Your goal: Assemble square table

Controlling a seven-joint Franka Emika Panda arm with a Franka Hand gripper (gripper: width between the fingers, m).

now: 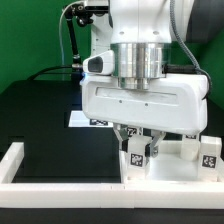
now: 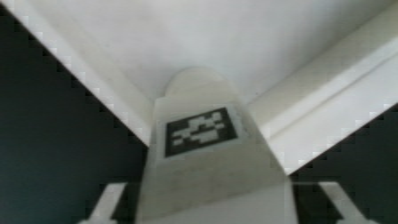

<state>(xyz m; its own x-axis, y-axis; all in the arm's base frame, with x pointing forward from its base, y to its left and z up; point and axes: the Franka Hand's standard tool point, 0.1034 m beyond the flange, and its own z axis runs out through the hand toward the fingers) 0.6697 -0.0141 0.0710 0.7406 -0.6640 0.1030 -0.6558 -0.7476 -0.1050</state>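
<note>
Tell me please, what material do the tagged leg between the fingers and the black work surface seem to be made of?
The leg looks like white plastic, matt and smooth, with a printed black-and-white tag on its face. The work surface looks like a black matt sheet or cloth; it shows almost no reflection, so the exact material stays open.

Black work surface with white bars, leg blocks.

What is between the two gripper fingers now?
A white tagged leg block stands between the fingers; the wrist view shows this.
</note>
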